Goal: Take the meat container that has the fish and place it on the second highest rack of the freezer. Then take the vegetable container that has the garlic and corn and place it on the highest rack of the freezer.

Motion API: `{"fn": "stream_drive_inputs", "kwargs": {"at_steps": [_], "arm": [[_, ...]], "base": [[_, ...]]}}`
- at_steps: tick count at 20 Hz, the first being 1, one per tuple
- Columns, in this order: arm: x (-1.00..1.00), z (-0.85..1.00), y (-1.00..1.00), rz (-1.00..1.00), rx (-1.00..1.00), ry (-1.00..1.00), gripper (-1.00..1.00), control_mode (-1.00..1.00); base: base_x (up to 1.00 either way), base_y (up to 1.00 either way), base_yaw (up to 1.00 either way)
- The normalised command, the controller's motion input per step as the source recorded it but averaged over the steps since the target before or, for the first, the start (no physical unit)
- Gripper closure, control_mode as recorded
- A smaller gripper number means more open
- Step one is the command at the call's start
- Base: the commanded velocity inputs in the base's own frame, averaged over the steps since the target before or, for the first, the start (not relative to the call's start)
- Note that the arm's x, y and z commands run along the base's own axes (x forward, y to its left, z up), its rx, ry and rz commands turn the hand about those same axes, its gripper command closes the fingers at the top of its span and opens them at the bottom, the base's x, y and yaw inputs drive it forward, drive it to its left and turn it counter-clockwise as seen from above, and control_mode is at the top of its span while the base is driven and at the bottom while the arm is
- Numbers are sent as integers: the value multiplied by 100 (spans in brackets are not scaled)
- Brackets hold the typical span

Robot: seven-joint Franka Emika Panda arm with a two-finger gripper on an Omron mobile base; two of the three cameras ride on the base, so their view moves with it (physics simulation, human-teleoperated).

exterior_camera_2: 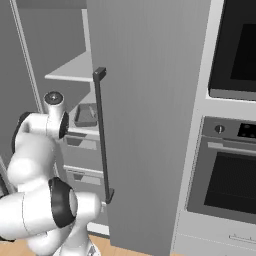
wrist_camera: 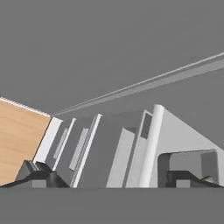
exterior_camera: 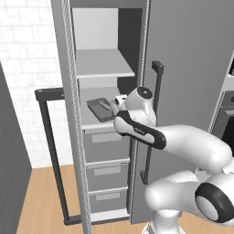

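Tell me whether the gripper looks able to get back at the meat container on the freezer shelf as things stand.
Probably yes. The meat container sits on the lower of the two shelves with the freezer open, and the open gripper is just in front of that shelf, nothing between them.

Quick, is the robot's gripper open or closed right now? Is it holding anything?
Gripper: open and holding nothing; the meat container sits on the freezer's lower shelf.

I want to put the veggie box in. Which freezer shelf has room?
The top shelf is bare, walls on both sides. The lower shelf is crowded: the fish tray sits there with the open gripper beside it.
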Motion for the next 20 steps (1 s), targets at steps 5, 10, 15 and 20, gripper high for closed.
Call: {"fn": "stream_drive_inputs", "kwargs": {"at_steps": [5, 10, 15, 20], "arm": [[-91, 82, 0, 27, -7, 36, -100, -100], [-100, 10, -3, 41, -44, 23, -100, -100], [-78, -3, -80, 52, -37, 1, -100, -100], [-32, 12, -100, 45, -8, -6, -100, -100]], "base": [[0, 0, 0], [0, 0, 0], [0, 0, 0], [0, 0, 0]]}}
